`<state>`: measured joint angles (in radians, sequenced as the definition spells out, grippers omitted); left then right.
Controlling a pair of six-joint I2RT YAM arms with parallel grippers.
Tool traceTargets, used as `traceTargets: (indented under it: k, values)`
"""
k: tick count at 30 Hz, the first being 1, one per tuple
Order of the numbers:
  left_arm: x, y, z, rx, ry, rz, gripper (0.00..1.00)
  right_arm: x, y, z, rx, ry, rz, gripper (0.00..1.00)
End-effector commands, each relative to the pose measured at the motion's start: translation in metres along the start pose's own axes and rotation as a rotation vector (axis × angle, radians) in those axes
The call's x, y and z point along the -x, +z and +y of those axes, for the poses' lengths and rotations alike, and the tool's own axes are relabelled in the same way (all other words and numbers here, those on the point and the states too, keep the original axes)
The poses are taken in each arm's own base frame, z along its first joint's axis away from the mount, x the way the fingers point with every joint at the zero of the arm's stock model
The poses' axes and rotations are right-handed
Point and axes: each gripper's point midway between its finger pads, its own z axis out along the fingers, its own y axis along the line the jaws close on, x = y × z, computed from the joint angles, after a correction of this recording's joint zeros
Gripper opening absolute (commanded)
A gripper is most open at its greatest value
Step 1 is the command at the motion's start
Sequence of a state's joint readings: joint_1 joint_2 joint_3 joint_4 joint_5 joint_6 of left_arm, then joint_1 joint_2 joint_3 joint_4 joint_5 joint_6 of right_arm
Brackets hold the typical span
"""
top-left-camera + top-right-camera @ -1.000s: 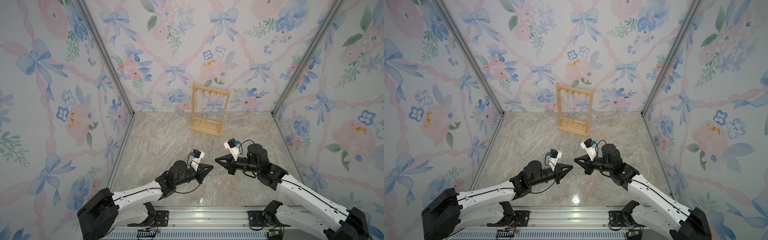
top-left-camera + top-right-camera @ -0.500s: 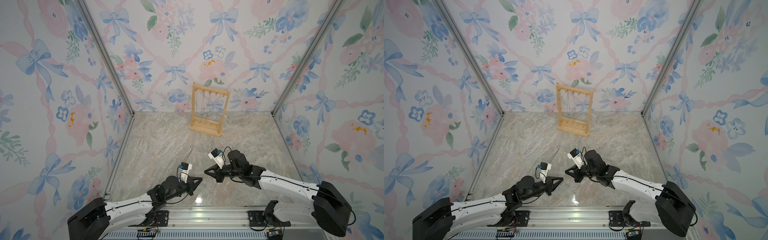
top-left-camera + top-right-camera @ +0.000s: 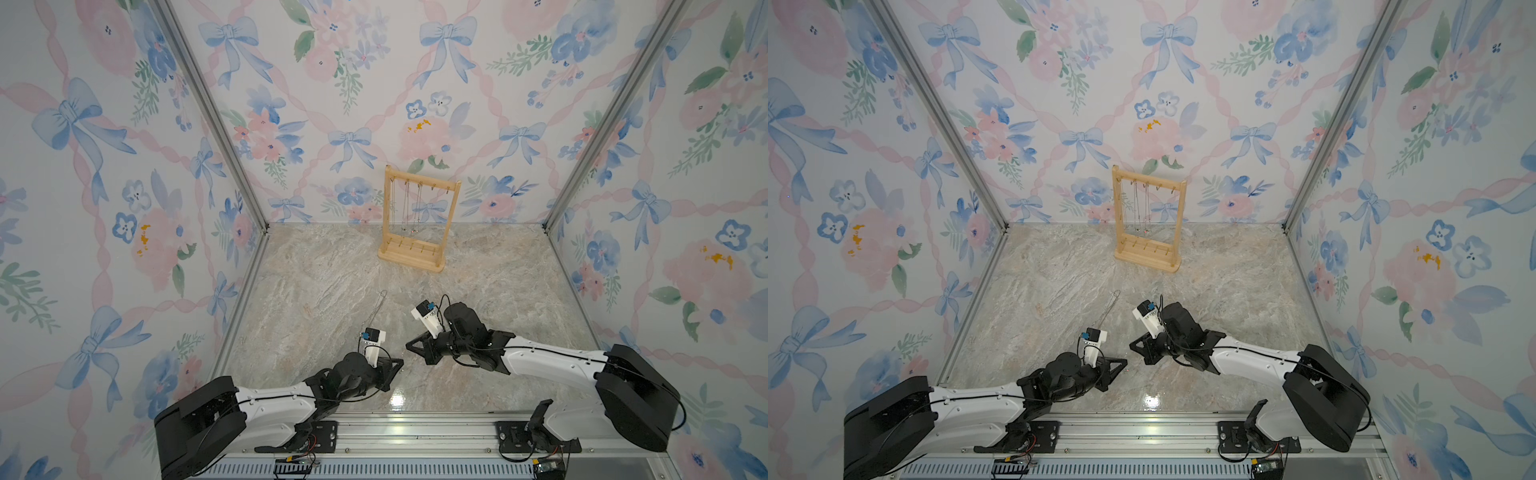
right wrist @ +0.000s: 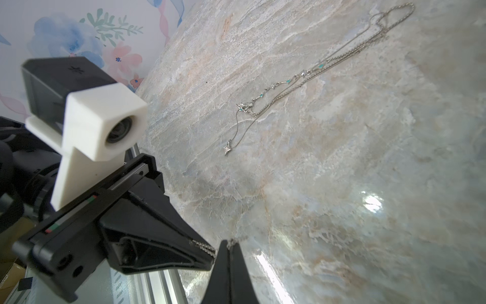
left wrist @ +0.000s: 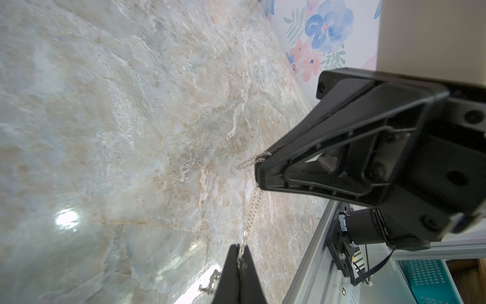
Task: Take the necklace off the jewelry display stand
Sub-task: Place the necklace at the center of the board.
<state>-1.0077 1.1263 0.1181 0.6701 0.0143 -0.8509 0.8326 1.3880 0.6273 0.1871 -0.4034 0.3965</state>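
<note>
Glossy stone-look tabletop (image 3: pixel 498 291); matt wooden stand (image 3: pixel 409 259); necklace (image 5: pixel 252 208) seemingly metal.

- We find the jewelry display stand (image 3: pixel 409 254) at the rear of the surface (image 3: pixel 498 299), before the back wall (image 3: pixel 357 104).
- On the surface, between stand and claws, lie loose necklaces (image 3: pixel 378 309).
- The left claw (image 3: pixel 401 362) and right claw (image 3: pixel 407 345) face tip to tip near the front edge; a necklace (image 5: pixel 246 234) spans between them.
</note>
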Motion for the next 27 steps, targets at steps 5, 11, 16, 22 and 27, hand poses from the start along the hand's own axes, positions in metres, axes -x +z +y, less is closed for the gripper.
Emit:
traceTargets:
  k: [5, 11, 16, 22, 27]
  values:
    - [-0.028, 0.008, 0.025, 0.104, 0.015, 0.113, 0.0, 0.025, -0.001, -0.048, -0.165, 0.114, -0.078, 0.0]
    - [-0.029, 0.019, 0.029, 0.136, 0.043, 0.132, 0.0, 0.024, 0.005, -0.06, -0.172, 0.165, -0.048, 0.0]
    - [-0.029, 0.024, 0.039, 0.171, 0.056, 0.143, 0.0, 0.025, 0.01, -0.073, -0.187, 0.218, -0.028, 0.0]
    - [-0.028, 0.027, 0.046, 0.193, 0.074, 0.151, 0.0, 0.026, 0.016, -0.08, -0.185, 0.242, -0.01, 0.0]
    - [-0.03, 0.028, 0.051, 0.21, 0.098, 0.16, 0.0, 0.025, 0.021, -0.084, -0.184, 0.264, 0.01, 0.0]
